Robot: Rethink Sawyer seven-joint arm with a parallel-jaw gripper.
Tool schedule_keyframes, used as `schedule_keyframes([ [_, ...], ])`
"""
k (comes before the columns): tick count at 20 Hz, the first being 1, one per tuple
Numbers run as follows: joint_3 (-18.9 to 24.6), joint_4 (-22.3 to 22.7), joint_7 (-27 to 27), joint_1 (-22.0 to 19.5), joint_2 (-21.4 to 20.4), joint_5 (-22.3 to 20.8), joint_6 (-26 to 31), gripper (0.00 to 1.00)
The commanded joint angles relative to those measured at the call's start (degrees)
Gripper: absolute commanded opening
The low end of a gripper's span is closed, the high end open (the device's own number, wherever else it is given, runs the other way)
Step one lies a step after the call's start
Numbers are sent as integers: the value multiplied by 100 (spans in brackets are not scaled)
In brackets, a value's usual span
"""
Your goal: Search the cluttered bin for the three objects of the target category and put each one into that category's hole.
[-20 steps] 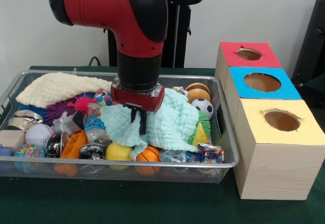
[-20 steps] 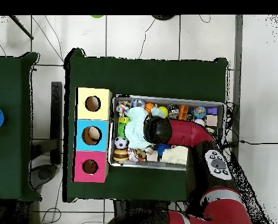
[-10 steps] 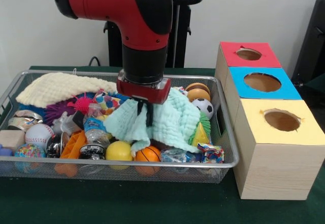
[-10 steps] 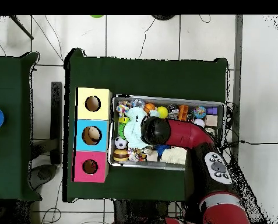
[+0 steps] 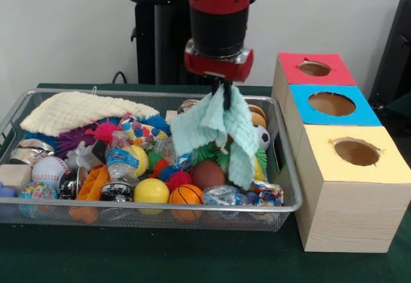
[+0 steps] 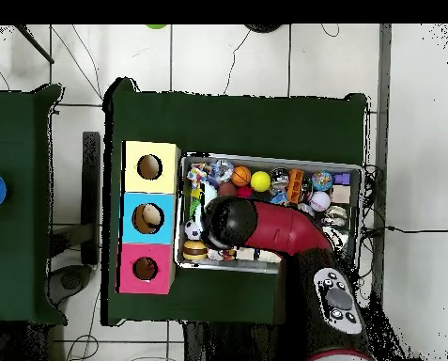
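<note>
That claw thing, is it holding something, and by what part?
Yes. The claw pinches a pale green cloth by a bunched bit at its top, so the rest hangs down over the wire bin.

Nothing readable here, honestly. The little plastic bottle (image 5: 119, 159) at about 8 o'clock in the wire basket (image 5: 160, 218) has a blue label, but the print on it is too small to make out. The crinkly wrapper (image 5: 266, 194) at 5 o'clock in the basket has colourful printing, no legible words though. The red (image 5: 314, 69), blue (image 5: 331, 104) and yellow (image 5: 355, 153) box tops carry no lettering I can see.
</note>
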Motion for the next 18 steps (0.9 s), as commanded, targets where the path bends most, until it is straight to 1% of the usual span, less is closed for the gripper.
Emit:
schedule_keyframes([
  [1,59,869,1355,210,-244,707,1078,0],
  [4,-43,1003,1513,358,-319,938,1259,0],
  [7,-140,1112,1557,490,-411,1122,1336,0],
  [10,-224,1130,1618,593,-447,1313,1521,0],
  [13,-308,1245,1646,701,-505,1472,1546,0],
  [17,-336,1233,1521,683,-264,1545,1286,0],
  [18,-355,1180,1440,641,-173,1504,1204,0],
])
